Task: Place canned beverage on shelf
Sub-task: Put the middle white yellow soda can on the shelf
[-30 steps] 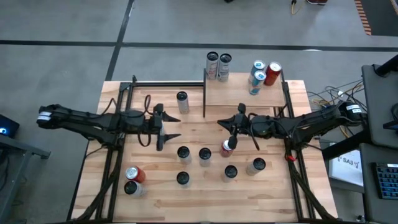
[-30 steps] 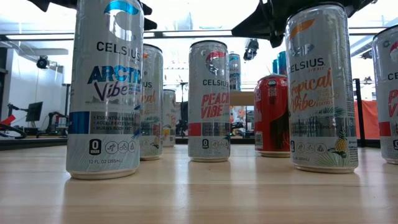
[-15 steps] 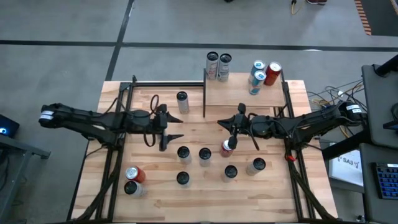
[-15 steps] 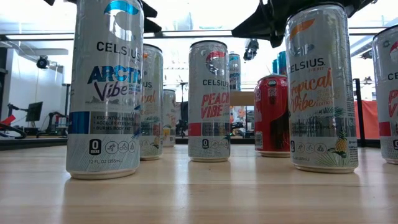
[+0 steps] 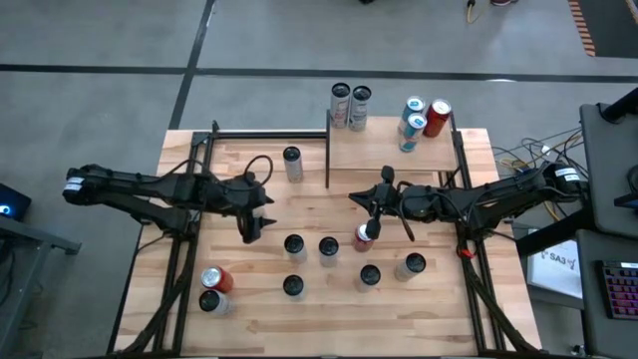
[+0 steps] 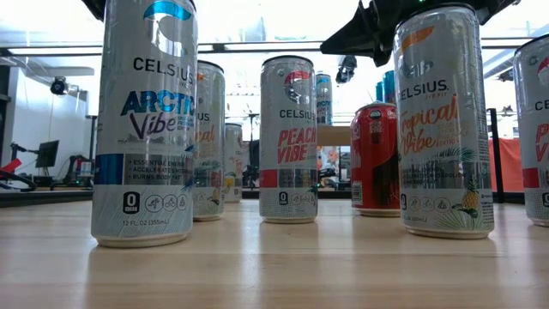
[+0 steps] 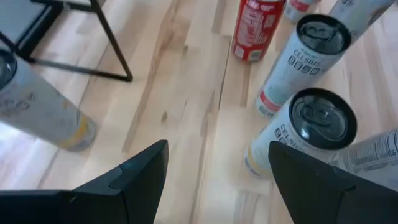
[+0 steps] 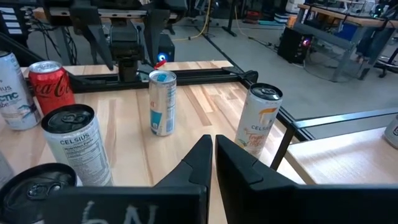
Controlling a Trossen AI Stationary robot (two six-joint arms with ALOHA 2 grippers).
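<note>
Several slim beverage cans stand upright on the plank table, among them a silver one (image 5: 294,244), another (image 5: 328,246) and a red one (image 5: 364,236). The shelf (image 5: 384,152), a small light-wood board with black posts, stands at the table's far side and bears a blue-white can (image 5: 412,125) and a red can (image 5: 437,118). My left gripper (image 5: 256,221) is open and slants down above the table, left of the cans; the nearest can (image 7: 311,124) lies beyond its fingers. My right gripper (image 8: 211,163) is shut and hovers level above the red can.
A lone silver can (image 5: 292,165) stands left of the shelf's black post (image 5: 328,150). Two cans (image 5: 212,289) stand at the near left corner. More cans (image 5: 349,105) stand at the shelf's far left. Bare planks lie between the left gripper and that lone can.
My left gripper has tipped its fingers downward toward the table and rolled a little, staying in about the same place and staying open. In the low view its dark shape has nearly vanished behind a can. The cans and my right gripper have kept still.
</note>
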